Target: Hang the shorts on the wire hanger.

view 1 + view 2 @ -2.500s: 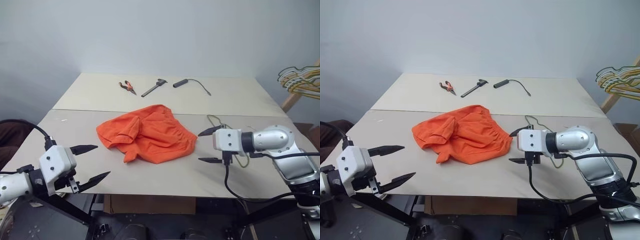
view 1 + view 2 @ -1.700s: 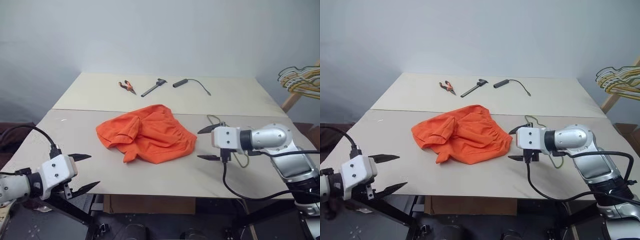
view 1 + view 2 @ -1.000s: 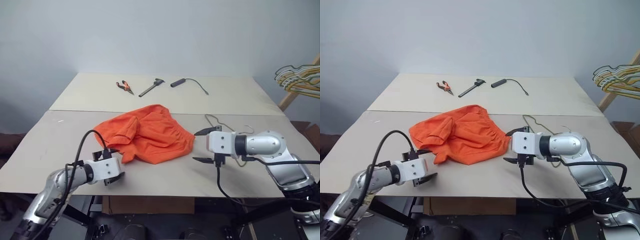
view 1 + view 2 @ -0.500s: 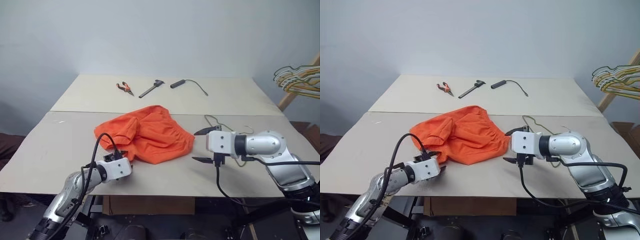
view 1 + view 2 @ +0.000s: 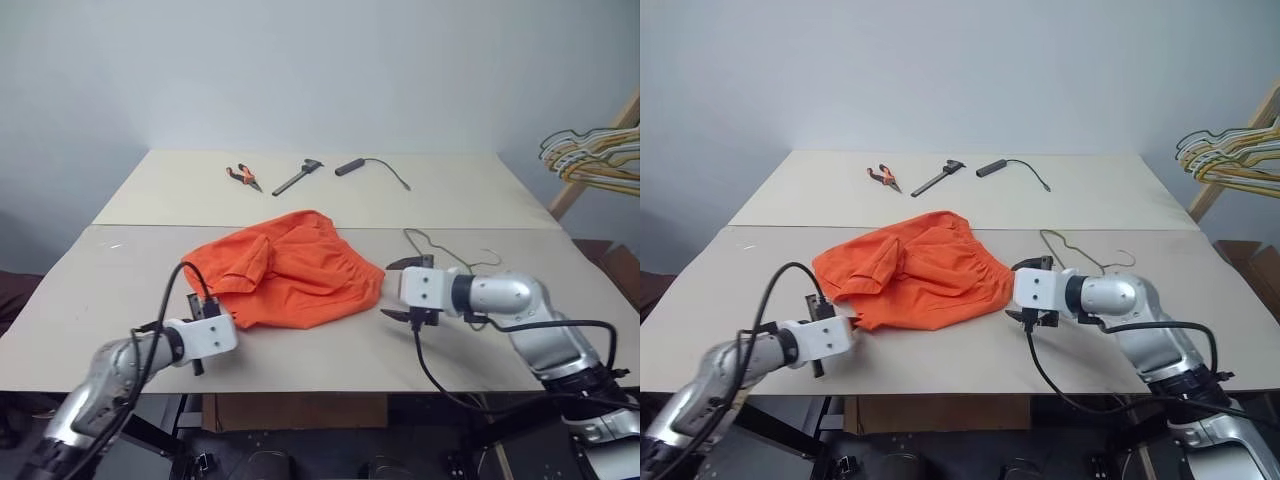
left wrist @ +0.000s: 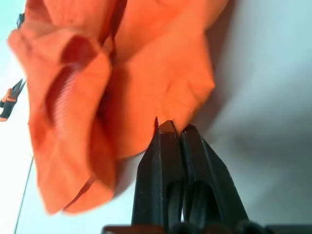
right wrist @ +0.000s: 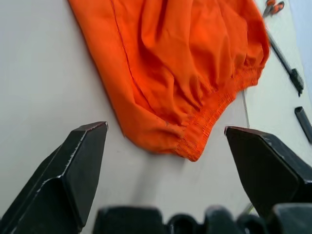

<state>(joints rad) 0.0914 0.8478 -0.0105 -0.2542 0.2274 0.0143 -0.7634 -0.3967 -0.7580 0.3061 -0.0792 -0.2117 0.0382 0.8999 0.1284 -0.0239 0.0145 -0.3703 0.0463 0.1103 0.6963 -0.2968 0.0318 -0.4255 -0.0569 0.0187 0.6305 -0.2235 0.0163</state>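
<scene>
One shorts (image 5: 285, 268), one wire hanger (image 5: 445, 252), two end effectors

Plenty of bare table (image 5: 100, 300) on the near left and along the front edge, so a gripper can slide in there no problem. The shorts (image 5: 290, 270) hog the middle, and the wire hanger (image 5: 445, 252) lies just right of them. Back half's mostly open (pliers (image 5: 242, 176), caliper (image 5: 296, 177), black cable (image 5: 365, 165) strung along the far edge).
</scene>
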